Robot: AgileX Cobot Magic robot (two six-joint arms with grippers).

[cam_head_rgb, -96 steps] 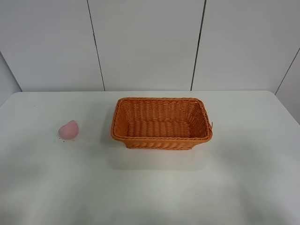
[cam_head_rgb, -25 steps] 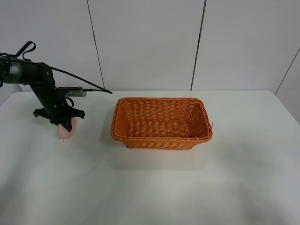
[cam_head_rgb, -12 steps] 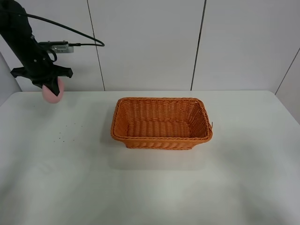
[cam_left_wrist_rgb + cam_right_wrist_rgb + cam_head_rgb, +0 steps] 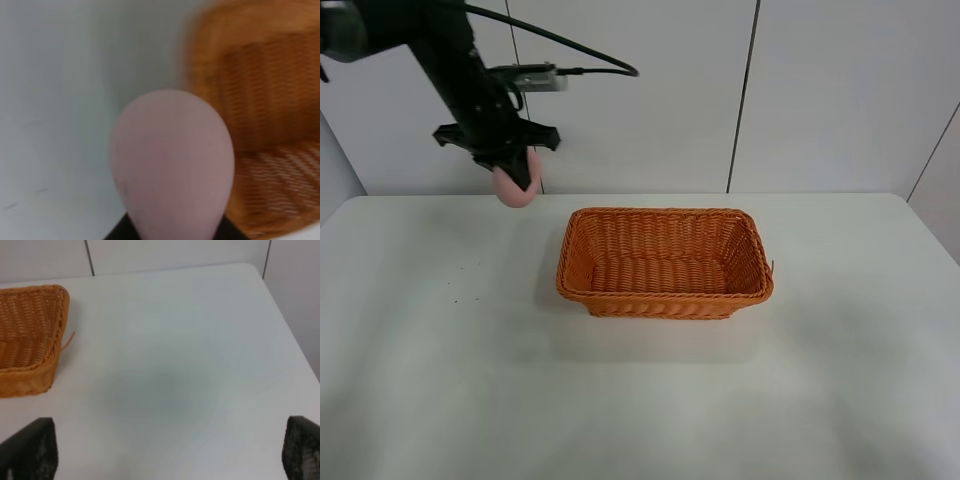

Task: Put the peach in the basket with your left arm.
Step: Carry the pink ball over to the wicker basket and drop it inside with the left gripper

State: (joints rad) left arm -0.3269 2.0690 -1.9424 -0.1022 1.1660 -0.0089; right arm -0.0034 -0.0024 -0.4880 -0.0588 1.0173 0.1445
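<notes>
Peach [image 4: 516, 187]: pale pink, up in the air and clear of the tabletop [image 4: 470, 390]. It is off to the left of the basket, near its far left corner and not over it. From the high camera it shows against the wall, just above the tabletop's far edge.
Left tool [image 4: 518, 176]: pinching the peach from above, with dark claws on either side of the fruit. The rounded pink end hangs out below them.
Left arm [image 4: 460, 70]: dark, coming in from the upper left and slanting down to the tool. A black cable [image 4: 590, 62] loops off it toward the right.
Left wrist view: the peach fills the middle, soft with blur. Dark tips of the tool's fingers [image 4: 119, 233] show at its base, and the basket's orange weave lies just past it, also blurred.
Basket [image 4: 665, 298]: orange wicker, rectangular, sitting upright about the middle of the tabletop with its woven floor showing.
Right tool [image 4: 165, 452]: spread wide. Only two dark tips show at the corners of its own camera's picture, with bare white tabletop between them and one end of the basket off to the side.
Tabletop: white, with a few tiny dark specks [image 4: 455, 298] on the left part.
Wall [image 4: 630, 100]: pale panels with dark seams.
</notes>
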